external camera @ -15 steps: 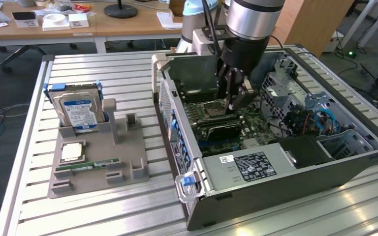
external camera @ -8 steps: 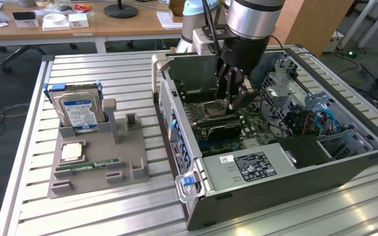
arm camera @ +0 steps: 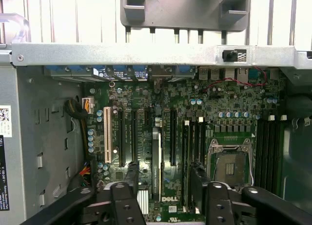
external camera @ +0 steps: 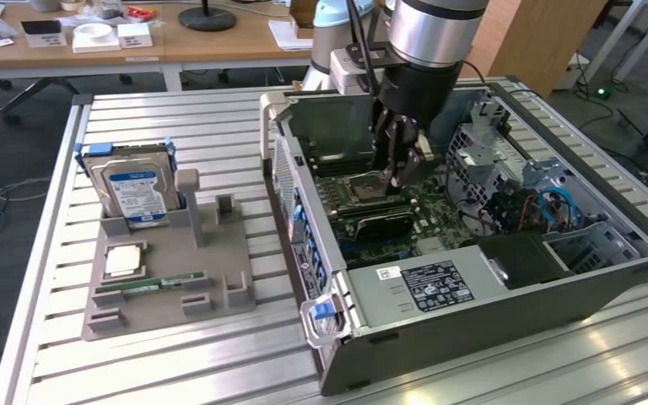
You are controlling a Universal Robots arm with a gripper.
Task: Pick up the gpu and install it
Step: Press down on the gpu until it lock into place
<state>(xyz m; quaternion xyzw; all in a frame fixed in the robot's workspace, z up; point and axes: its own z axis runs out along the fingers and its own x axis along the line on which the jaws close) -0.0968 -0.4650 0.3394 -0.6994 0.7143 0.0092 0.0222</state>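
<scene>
Pincer (arm camera: 161,196) hovering inside the computer case (external camera: 504,295)
It's gaping wide, holding nothing, straddling the graphics card (arm camera: 156,161) standing in its slot; seating seemingly wrapping up.

The gpu (external camera: 383,222), a thin flat card with a black face, stands upright on its long edge on the motherboard inside the open computer case, near the exterior view's centre.

Slatted metal table (external camera: 189,126), grey holder tray (external camera: 166,291) (beside) open computer case (external camera: 493,295)
</scene>
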